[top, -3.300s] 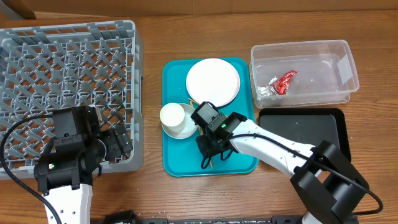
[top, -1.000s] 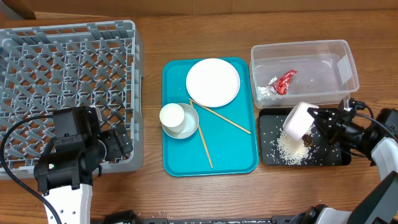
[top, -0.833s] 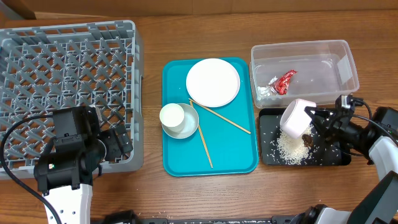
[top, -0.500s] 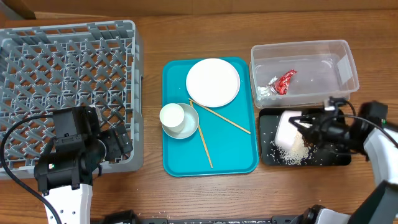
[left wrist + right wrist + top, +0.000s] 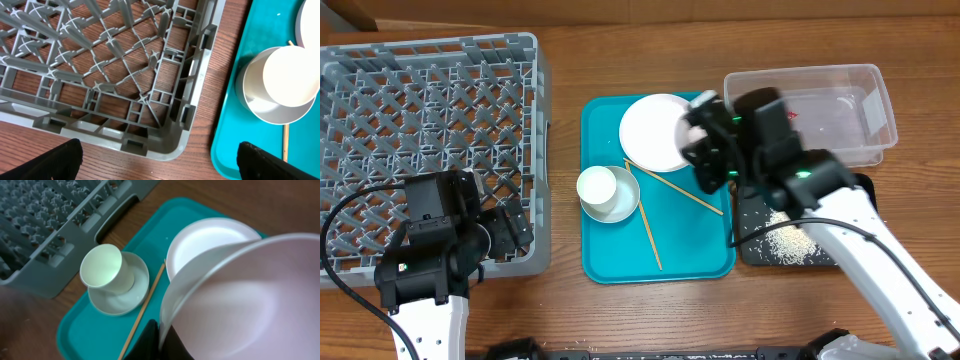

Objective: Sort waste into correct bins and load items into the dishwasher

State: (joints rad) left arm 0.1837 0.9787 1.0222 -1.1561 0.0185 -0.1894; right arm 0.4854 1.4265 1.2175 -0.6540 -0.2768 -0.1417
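Observation:
My right gripper (image 5: 162, 340) is shut on the rim of the white bowl (image 5: 250, 300), which looks empty, and holds it tilted above the right part of the teal tray (image 5: 610, 262); the bowl is a blur in the overhead view (image 5: 698, 108). White rice (image 5: 785, 238) lies in the black tray (image 5: 865, 190). The clear tub (image 5: 860, 80) holds the red wrapper (image 5: 790, 115), mostly hidden by my arm. The brown lump is hidden. On the teal tray sit the large plate (image 5: 655, 132), the cup (image 5: 597, 186) in the small bowl (image 5: 620, 208), and two chopsticks (image 5: 680, 190). My left gripper (image 5: 160, 170) is open above the grey rack (image 5: 430, 130).
The rack's near right corner (image 5: 170, 145) lies right under my left gripper, with the teal tray's edge (image 5: 235, 145) beside it. Bare wood table (image 5: 560, 300) shows along the front and in the gap between rack and tray.
My right gripper has swung left with the bowl, from over the black tray to above the teal tray. The rice stays in the black tray. The left arm has not moved.

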